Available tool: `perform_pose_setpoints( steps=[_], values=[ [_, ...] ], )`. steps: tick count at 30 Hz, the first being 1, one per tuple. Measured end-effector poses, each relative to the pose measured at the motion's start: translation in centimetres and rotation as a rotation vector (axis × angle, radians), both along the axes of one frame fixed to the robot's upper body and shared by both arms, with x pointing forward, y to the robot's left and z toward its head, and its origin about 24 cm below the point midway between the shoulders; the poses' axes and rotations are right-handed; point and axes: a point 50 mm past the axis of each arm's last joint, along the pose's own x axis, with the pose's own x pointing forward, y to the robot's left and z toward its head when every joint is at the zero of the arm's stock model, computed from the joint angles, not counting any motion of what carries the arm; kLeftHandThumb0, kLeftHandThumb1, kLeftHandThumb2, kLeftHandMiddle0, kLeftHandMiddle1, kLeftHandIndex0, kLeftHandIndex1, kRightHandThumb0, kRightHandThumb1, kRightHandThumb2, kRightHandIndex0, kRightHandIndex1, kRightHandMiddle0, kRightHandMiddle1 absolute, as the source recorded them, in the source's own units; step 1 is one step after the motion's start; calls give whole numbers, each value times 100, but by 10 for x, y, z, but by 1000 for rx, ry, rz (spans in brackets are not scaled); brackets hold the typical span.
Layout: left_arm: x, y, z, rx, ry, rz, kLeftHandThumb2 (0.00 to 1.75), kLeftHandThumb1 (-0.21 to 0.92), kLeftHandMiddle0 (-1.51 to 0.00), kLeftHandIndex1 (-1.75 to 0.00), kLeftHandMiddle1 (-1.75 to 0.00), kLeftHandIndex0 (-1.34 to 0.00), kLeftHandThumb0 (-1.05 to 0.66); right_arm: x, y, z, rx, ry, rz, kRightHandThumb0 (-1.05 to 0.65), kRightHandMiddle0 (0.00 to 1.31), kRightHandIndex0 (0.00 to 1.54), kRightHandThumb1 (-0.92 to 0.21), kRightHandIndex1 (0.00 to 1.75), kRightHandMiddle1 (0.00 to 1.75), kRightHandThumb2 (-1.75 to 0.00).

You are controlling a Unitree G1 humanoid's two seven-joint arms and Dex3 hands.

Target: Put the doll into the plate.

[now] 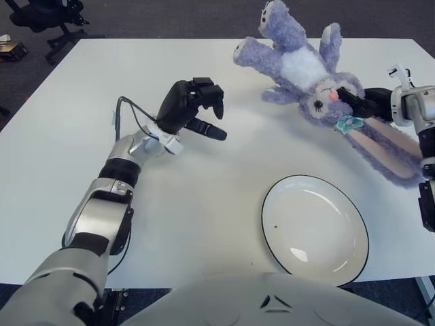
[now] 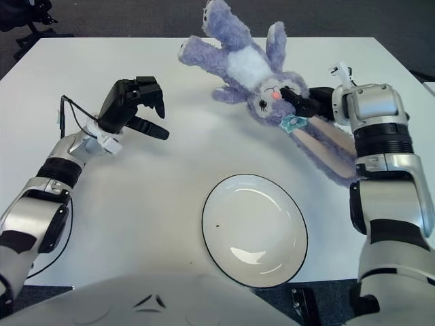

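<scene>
Purple rabbit doll [image 1: 302,68]: on white worktop [image 1: 224,156], far right, beyond the plate [image 1: 315,229]; no readable label. Right hand [image 2: 306,102]: fingers grasping the doll's head. Left hand [image 1: 194,109]: fingers closed, holding nothing, left of doll. Plate: bare, near edge.

Probably office: dark carpet [image 1: 170,17], wheeled chair base [image 1: 51,24], white table [image 1: 81,102].

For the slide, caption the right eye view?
Right hand grips the purple doll by its head, left hand raised closed, white plate empty.
</scene>
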Motion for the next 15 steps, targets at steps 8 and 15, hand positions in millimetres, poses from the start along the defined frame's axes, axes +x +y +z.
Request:
perform_pose_setpoints(
  steps=[8,15],
  values=[
    [-3,-11,-2,-8,-4,-41,19,92,-91,-175,-175,-71,-23,5,0,-4,0,4,-8,-42,46,110,-51,175,175,-106],
    [-3,-21,-8,61,31,-68,24,92,-90,-175,-175,-71,-24,9,0,-3,-11,-11,-6,-42,46,110,-51,175,175,-106]
  ],
)
